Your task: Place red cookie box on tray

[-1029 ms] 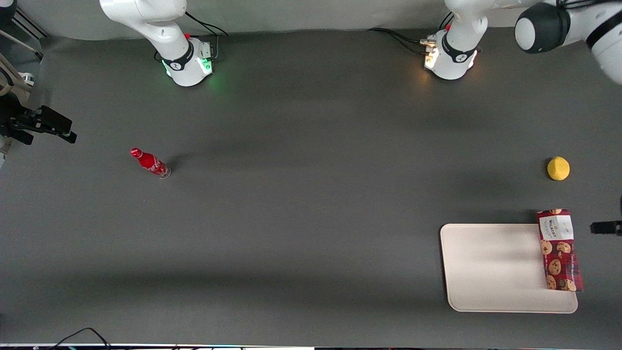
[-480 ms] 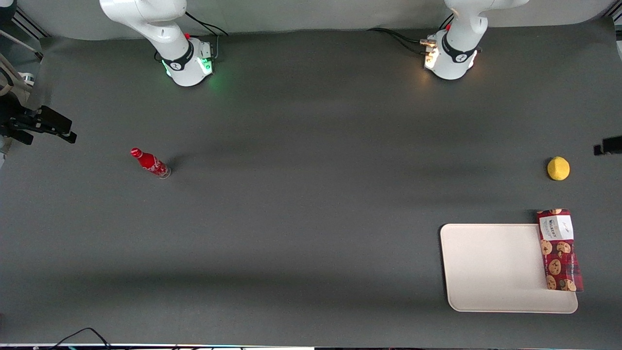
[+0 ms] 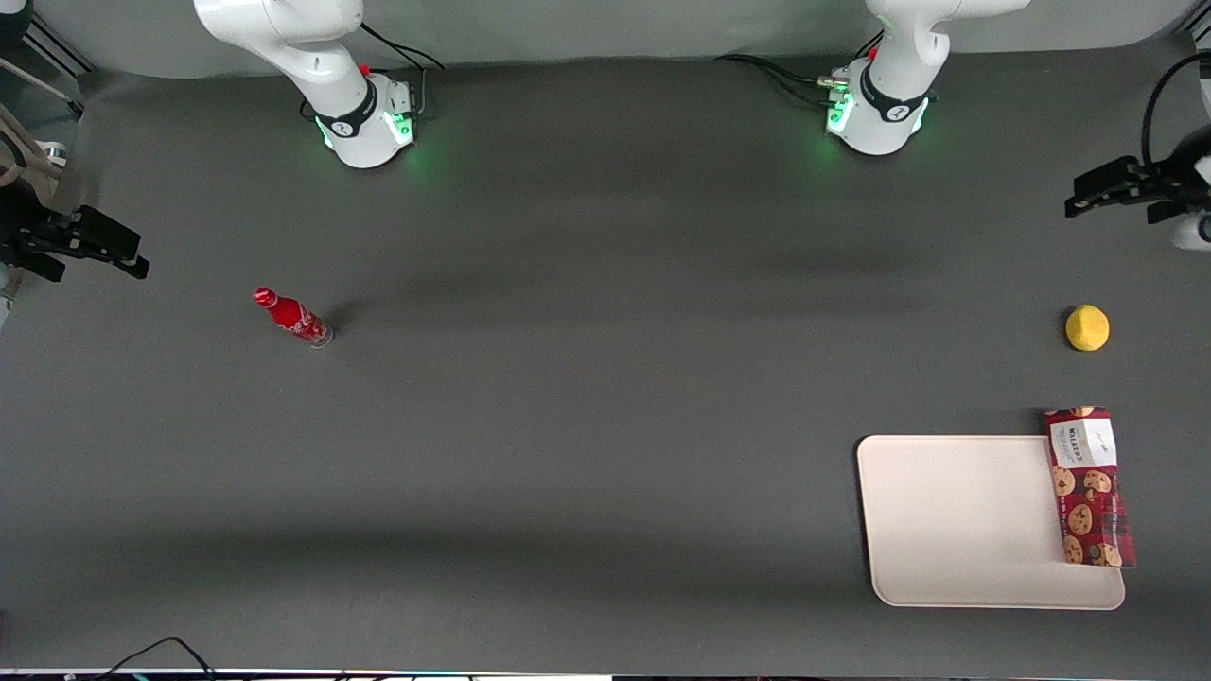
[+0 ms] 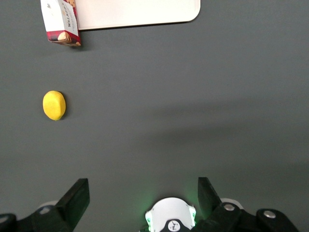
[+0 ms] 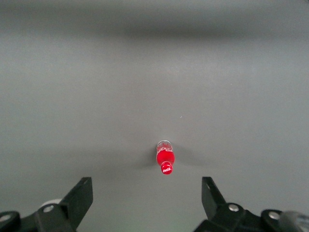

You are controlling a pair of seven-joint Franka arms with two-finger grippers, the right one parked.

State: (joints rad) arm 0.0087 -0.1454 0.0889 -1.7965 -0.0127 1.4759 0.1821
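The gripper (image 4: 143,200) hangs high over the counter (image 3: 605,426) with its fingers (image 4: 77,195) wide apart and holding nothing. The red cookie box (image 3: 1088,487) sits well away from the fingers, nearer the front camera, past the lemon (image 3: 1087,327). Its long axis runs along the tray's (image 3: 956,520) short edge. The tray holds just that 1 box, overhanging the rim, so I'd call the job pretty much done.

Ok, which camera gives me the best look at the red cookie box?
The front view: the whole red cookie box shows, lying along the tray edge. The left wrist view catches only its white-label end; the right wrist view misses it. The open gripper hangs high, away from it.
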